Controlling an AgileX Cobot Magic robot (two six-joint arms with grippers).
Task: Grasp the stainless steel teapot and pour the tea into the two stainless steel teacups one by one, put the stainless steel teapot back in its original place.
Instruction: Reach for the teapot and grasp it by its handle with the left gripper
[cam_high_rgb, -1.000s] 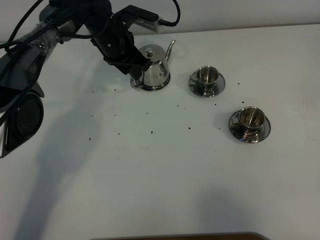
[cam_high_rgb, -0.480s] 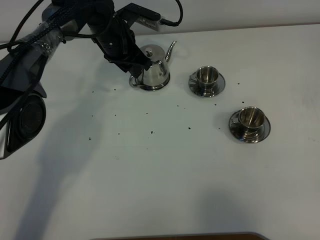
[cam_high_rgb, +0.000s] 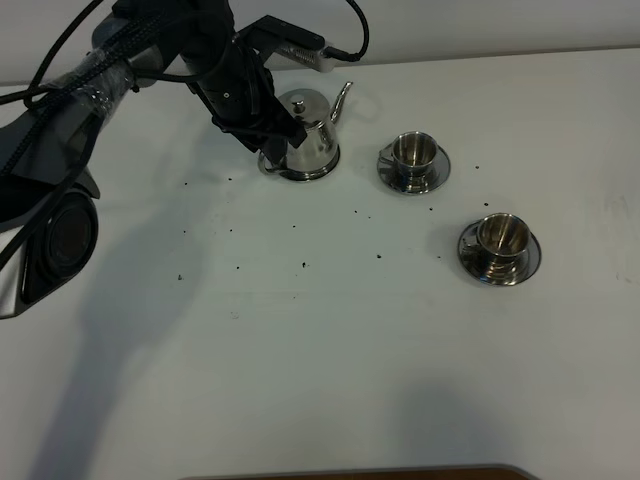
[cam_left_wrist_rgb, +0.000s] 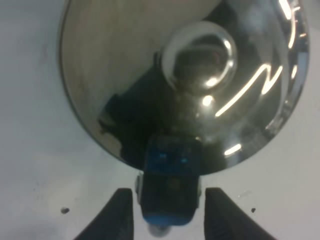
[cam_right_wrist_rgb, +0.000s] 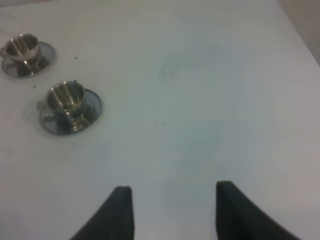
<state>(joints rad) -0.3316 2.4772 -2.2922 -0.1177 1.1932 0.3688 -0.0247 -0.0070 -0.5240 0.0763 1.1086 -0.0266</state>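
Stainless steel teapot (cam_high_rgb: 305, 138), one (left tool (cam_left_wrist_rgb: 169, 194) wide astride its handle (cam_left_wrist_rgb: 171, 170)), two teacups (cam_high_rgb: 412, 150) (cam_high_rgb: 500, 236), right tool (cam_right_wrist_rgb: 173, 187) wide.

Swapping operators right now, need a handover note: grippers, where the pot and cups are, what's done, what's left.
Left gripper: open, jaws either side of the teapot's handle, not clamped.
Right gripper: open, holding nothing, over bare table.
The stainless steel teapot stands upright at the far left, spout toward the cups.
The first teacup is just right of the pot; the second teacup is nearer and further right. Both upright.
Done: cannot tell whether tea was poured; the cups' contents do not show.
Left, if nothing is poured: grip handle, lift, fill each cup, set the pot back.
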